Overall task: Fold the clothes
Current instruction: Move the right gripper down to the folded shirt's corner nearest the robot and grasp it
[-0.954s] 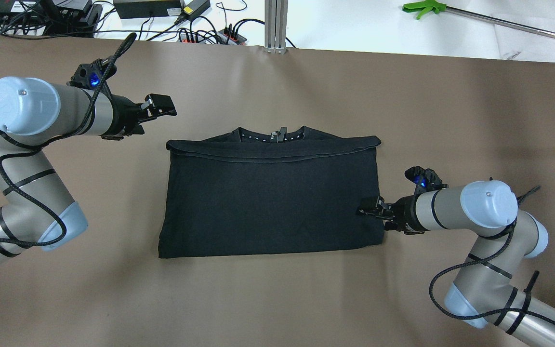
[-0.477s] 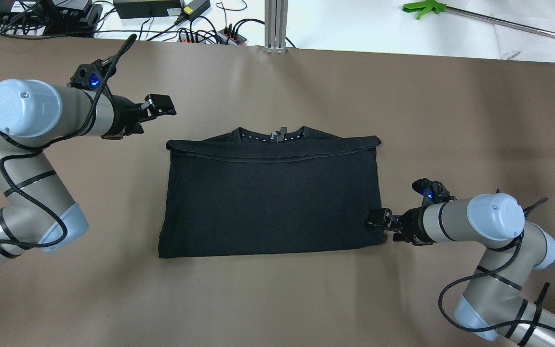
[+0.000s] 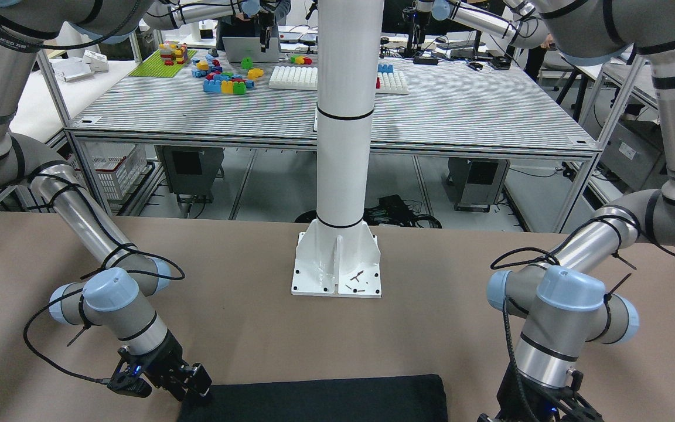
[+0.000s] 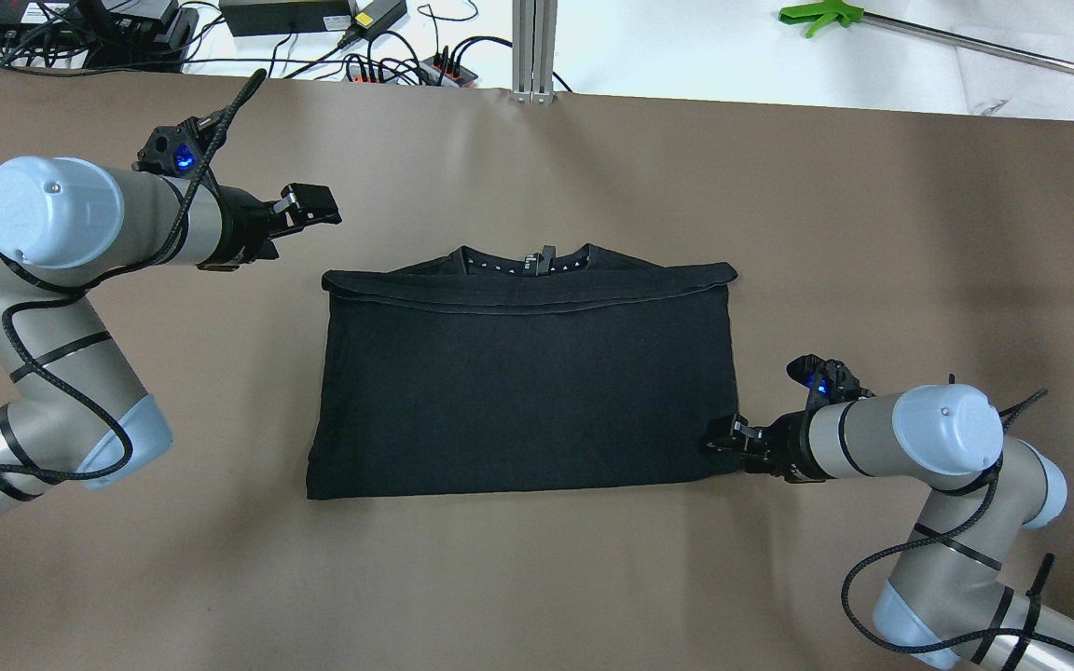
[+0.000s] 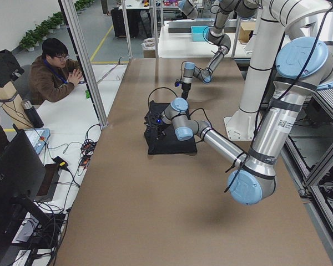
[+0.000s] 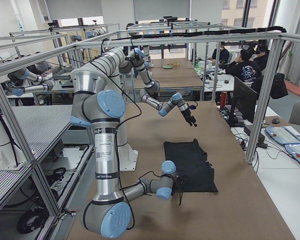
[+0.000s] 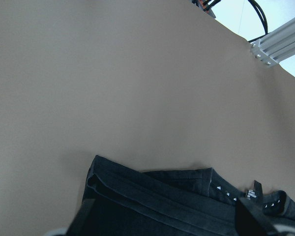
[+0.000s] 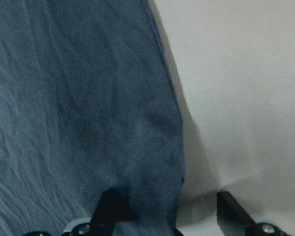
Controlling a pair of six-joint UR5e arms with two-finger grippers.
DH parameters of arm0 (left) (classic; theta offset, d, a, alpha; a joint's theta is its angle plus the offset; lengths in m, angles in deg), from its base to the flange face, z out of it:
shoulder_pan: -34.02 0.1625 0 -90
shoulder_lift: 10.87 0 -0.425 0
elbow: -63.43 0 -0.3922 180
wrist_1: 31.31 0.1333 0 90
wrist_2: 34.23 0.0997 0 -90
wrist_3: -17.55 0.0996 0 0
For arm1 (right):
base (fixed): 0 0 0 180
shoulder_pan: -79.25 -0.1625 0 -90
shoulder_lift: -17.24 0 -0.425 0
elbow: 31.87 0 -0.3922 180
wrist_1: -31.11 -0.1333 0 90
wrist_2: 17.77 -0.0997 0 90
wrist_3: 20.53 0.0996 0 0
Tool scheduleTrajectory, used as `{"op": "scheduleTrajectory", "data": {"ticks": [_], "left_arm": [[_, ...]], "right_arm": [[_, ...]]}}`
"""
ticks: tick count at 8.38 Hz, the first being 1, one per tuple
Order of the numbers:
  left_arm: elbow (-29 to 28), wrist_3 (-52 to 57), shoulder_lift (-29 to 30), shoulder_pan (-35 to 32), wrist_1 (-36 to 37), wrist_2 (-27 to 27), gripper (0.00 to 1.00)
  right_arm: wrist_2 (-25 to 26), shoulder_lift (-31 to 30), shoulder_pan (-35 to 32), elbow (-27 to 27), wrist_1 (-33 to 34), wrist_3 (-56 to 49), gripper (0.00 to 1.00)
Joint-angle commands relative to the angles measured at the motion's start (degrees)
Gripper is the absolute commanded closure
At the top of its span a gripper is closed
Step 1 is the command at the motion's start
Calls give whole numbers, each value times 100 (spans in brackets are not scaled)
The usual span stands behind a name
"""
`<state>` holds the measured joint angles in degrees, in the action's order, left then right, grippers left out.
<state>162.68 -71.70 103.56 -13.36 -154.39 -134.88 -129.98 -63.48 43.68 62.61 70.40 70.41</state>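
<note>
While the clothes (image 4: 518, 391) lie flat beyond the white pole (image 3: 343, 146), we prepare a fold | right gripper (image 4: 716, 440), jaws apart, straddles the pole-side corner; we should pinch all layers before lifting | left gripper (image 4: 311, 203), spread and empty, hovers off the corner farthest from the pole

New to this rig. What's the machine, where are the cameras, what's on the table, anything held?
Two robot arms at a brown table, each ending in a two-finger gripper. One picture looks down from behind the robot, one faces it across the table, two look along the table from its ends, two come from wrist cameras. On the table lies one black garment, folded over, collar showing at its far edge. The left gripper hangs open beyond the garment's far left corner. The right gripper is open at the near right corner, fingers astride the garment's edge. Nothing is held.
</note>
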Motion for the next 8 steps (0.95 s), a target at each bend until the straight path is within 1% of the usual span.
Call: {"op": "scheduleTrajectory", "data": {"ticks": [1,3,5,6,7,8], "left_arm": [[-20,13,-8,1,-6,2,0],[-29,31,0,1,-6,2,0],[-29,49,0,-8,3,2,0],[-12,40,0,-8,3,71,0],[-20,49,0,1,3,202,0],[-20,49,-8,-8,3,212,0]], "right_arm": [[-20,39,59,61,9,2,100],[-38,22,42,158,79,20,100],[-265,-31,76,420,79,20,100],[-432,-49,268,700,105,20,100],[-538,-110,496,1043,323,107,100],[-565,-128,795,1394,421,430,100]]}}
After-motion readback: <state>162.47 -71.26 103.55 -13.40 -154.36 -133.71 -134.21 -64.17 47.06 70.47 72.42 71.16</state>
